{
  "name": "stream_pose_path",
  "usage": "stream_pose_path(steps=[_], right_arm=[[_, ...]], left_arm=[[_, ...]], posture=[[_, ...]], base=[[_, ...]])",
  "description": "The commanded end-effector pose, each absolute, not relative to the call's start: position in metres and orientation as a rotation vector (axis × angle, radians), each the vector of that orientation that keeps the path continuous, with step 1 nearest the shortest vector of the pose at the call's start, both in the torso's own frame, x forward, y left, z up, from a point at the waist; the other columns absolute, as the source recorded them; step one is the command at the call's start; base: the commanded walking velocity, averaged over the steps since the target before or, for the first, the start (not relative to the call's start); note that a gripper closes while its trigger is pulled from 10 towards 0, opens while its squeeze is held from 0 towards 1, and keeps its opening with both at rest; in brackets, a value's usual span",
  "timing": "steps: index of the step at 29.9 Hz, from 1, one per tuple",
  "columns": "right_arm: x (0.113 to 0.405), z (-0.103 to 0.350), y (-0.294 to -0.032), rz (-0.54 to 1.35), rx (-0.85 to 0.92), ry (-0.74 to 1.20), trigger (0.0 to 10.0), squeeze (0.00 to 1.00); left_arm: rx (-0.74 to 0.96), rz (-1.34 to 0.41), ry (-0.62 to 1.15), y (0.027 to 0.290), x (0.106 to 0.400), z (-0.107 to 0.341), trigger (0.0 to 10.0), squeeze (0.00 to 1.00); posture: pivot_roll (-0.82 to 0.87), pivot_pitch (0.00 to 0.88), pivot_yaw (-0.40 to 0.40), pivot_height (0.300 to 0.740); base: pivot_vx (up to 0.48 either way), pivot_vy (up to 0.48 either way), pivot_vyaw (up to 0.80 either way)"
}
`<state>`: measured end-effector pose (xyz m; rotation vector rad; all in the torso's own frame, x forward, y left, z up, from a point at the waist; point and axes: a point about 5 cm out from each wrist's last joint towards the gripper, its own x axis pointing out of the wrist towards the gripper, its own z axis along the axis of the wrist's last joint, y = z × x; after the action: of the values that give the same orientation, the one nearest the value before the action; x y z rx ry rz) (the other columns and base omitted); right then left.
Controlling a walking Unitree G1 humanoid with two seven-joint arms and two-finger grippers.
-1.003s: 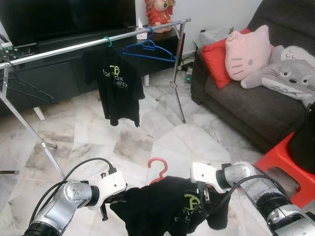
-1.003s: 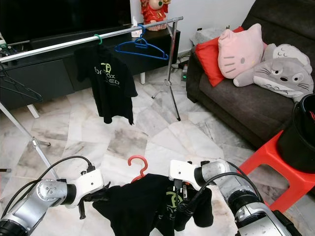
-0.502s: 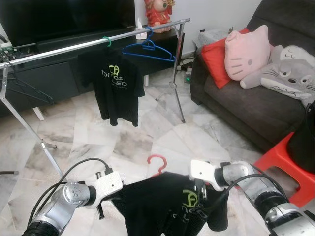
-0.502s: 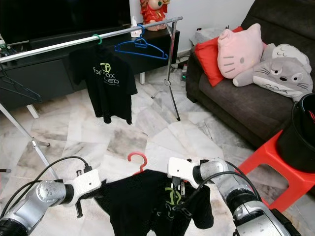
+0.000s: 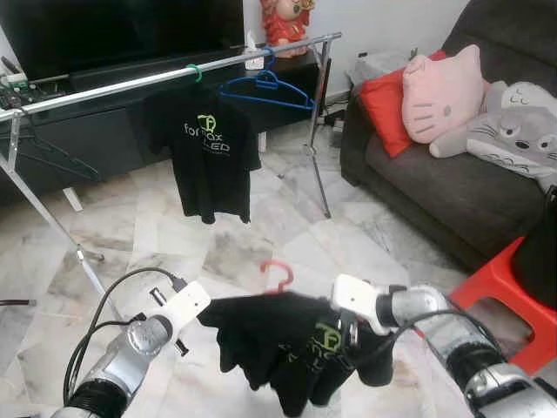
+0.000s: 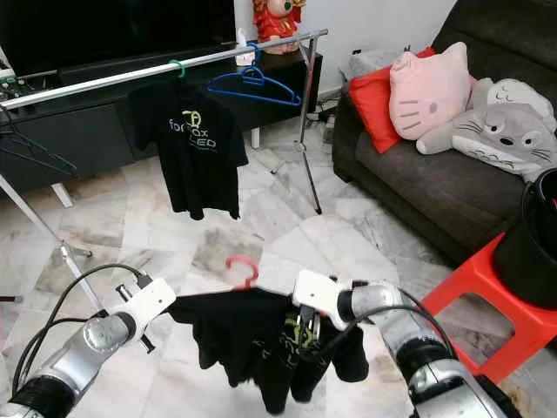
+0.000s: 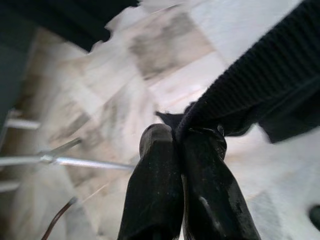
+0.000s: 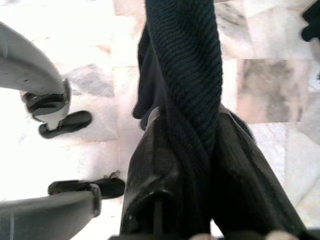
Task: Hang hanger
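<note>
A black T-shirt (image 5: 287, 344) on a red hanger (image 5: 277, 272) hangs stretched between my two grippers above the marble floor. My left gripper (image 7: 177, 142) is shut on the shirt's left edge, next to its white wrist (image 5: 181, 306). My right gripper (image 8: 187, 127) is shut on a thick fold of the shirt's right side, beside its white wrist (image 5: 352, 300). Ahead runs the silver clothes rail (image 5: 130, 83), carrying another black T-shirt (image 5: 206, 152) on a green hanger (image 5: 197, 73) and a bare blue hanger (image 5: 265, 87).
A dark sofa (image 5: 444, 187) with a red cushion (image 5: 385, 109) and plush toys stands at the right. A red stool (image 5: 509, 292) is at the near right. The rail's legs (image 5: 57, 231) and a dark TV cabinet (image 5: 96, 139) lie ahead to the left.
The left gripper has turned and moved at about the same height. The camera has shifted slightly.
</note>
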<state>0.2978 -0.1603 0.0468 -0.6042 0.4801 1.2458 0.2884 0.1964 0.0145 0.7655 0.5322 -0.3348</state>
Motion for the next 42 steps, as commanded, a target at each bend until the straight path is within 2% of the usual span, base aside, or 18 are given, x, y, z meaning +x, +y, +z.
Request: stream_pose_path(steps=[1,4,7,10,11,12,15,20,26,27,28,33,34,42], right_arm=[[0.293,0.048,-0.194,1.218,-0.650,0.574,10.0,0.00],[0.297,0.049,-0.196,1.171,-0.681,0.557,10.0,0.00],[0.302,0.055,-0.194,1.132,-0.632,0.516,10.0,0.00],[0.316,0.065,-0.194,0.986,-0.658,0.428,10.0,0.00],[0.316,0.065,-0.194,0.986,-0.658,0.428,10.0,0.00],[0.320,0.070,-0.193,0.938,-0.629,0.381,10.0,0.00],[0.324,0.077,-0.189,0.911,-0.550,0.321,10.0,0.00],[0.331,0.084,-0.186,0.824,-0.480,0.245,10.0,0.00],[0.327,0.079,-0.176,0.879,-0.413,0.254,10.0,0.00],[0.323,0.074,-0.175,0.914,-0.429,0.283,10.0,0.00],[0.319,0.069,-0.174,0.950,-0.439,0.316,10.0,0.00],[0.312,0.060,-0.176,1.004,-0.496,0.377,10.0,0.00],[0.310,0.056,-0.177,1.020,-0.541,0.403,10.0,0.00],[0.308,0.049,-0.178,1.032,-0.616,0.448,10.0,0.00]], left_arm=[[0.828,-0.087,0.653,0.250,0.282,0.014,0.0,0.00],[0.845,-0.113,0.699,0.251,0.279,0.009,0.0,0.00],[0.852,-0.138,0.741,0.252,0.274,0.003,0.0,0.00],[0.823,-0.301,0.845,0.245,0.259,-0.012,0.0,0.00],[0.823,-0.301,0.845,0.245,0.259,-0.012,0.0,0.00],[0.785,-0.375,0.888,0.239,0.250,-0.021,0.0,0.00],[0.703,-0.430,0.910,0.232,0.245,-0.025,0.0,0.00],[0.607,-0.562,0.884,0.216,0.243,-0.024,0.0,0.00],[0.528,-0.646,0.756,0.199,0.255,-0.010,0.0,0.00],[0.536,-0.686,0.673,0.193,0.260,-0.002,2.7,0.00],[0.548,-0.703,0.611,0.189,0.265,0.007,10.0,0.00],[0.575,-0.713,0.512,0.187,0.274,0.023,10.0,0.00],[0.555,-0.746,0.470,0.186,0.275,0.031,10.0,1.00],[0.469,-0.939,0.495,0.186,0.259,0.047,10.0,1.00]], posture=[[-0.02,0.000,-0.033,0.740],[-0.02,0.000,-0.033,0.740],[-0.02,0.000,-0.033,0.740],[-0.01,0.000,-0.031,0.740],[-0.01,0.000,-0.031,0.740],[-0.01,0.000,-0.032,0.740],[-0.01,0.000,-0.033,0.740],[-0.01,0.000,-0.035,0.740],[-0.01,0.000,-0.037,0.740],[-0.01,0.000,-0.037,0.740],[-0.01,0.000,-0.037,0.740],[-0.01,0.000,-0.038,0.740],[-0.01,0.000,-0.038,0.740],[-0.01,0.000,-0.039,0.740]], base=[[0.000,0.000,0.00],[0.000,0.000,0.00],[0.000,0.000,0.00],[0.000,0.000,0.00],[0.000,0.000,0.00],[0.000,0.000,0.00],[0.000,0.000,0.00],[0.000,0.000,0.00],[0.000,0.000,0.00],[0.000,0.000,0.00],[0.000,0.000,0.00],[0.000,0.000,0.00],[0.000,0.000,0.00],[0.000,0.000,0.00]])
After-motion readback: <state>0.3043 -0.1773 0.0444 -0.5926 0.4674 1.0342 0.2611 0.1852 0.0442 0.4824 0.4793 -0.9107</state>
